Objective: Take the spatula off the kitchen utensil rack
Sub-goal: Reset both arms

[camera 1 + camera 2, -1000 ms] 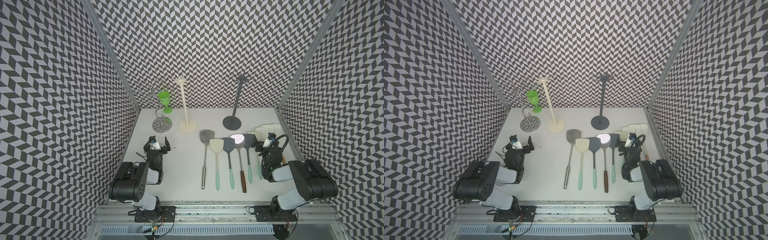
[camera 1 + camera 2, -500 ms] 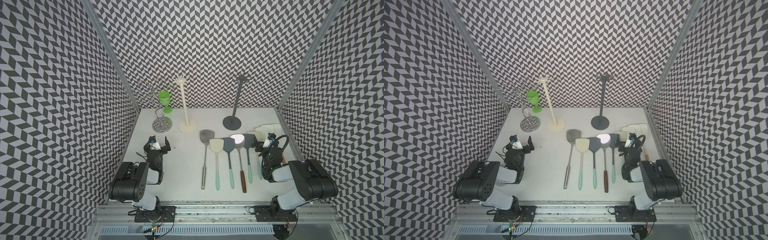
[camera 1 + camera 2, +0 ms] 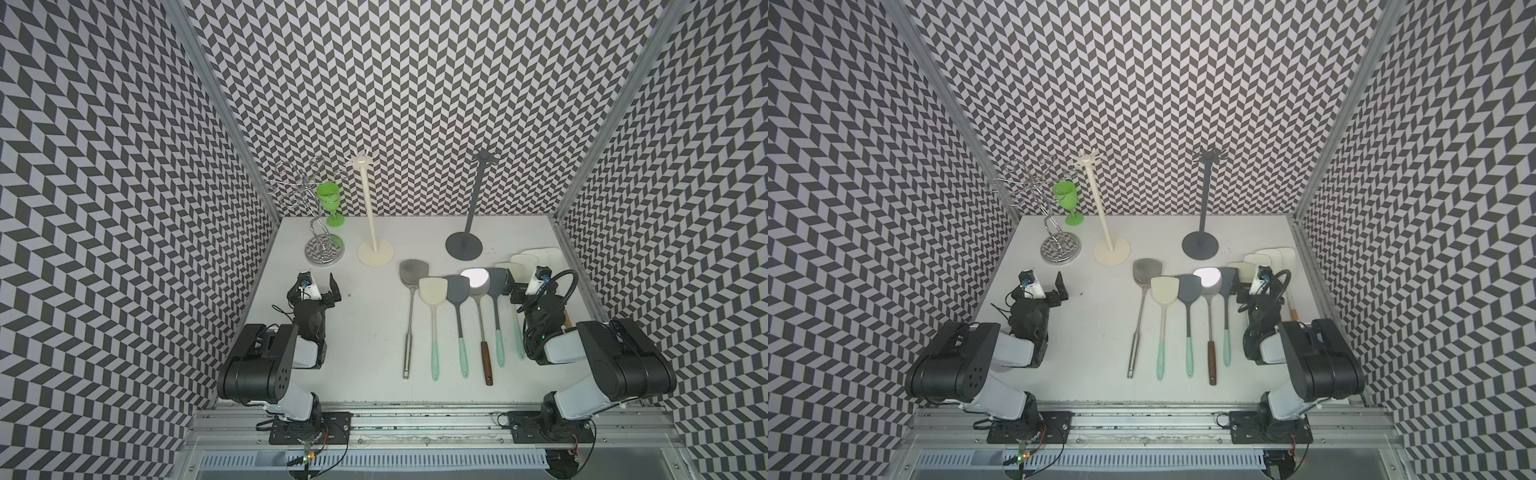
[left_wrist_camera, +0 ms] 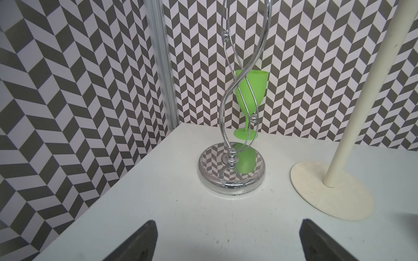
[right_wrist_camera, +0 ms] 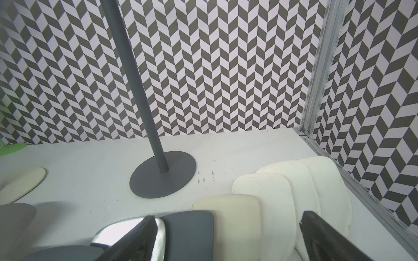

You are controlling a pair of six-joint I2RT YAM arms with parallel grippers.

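Left gripper [image 4: 228, 222] and right gripper [image 5: 228, 215] both spread wide, holding nothing; spatulas [image 3: 433, 291] lie flat in a row on table [image 3: 365, 332], near dark grey utensil rack [image 3: 464, 246], right gripper over the rightmost blades

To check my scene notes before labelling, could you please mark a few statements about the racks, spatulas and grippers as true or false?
1. A spatula hangs on the dark grey rack. False: nothing hangs on it; the spatulas lie on the table.
2. The left gripper is open and holds nothing. True.
3. The cream rack lies on its side. False: it stands upright.
4. The green goblet stands upright on the table, near the chrome rack. True.
5. The right gripper is shut on a spatula. False: it is open, holding nothing.
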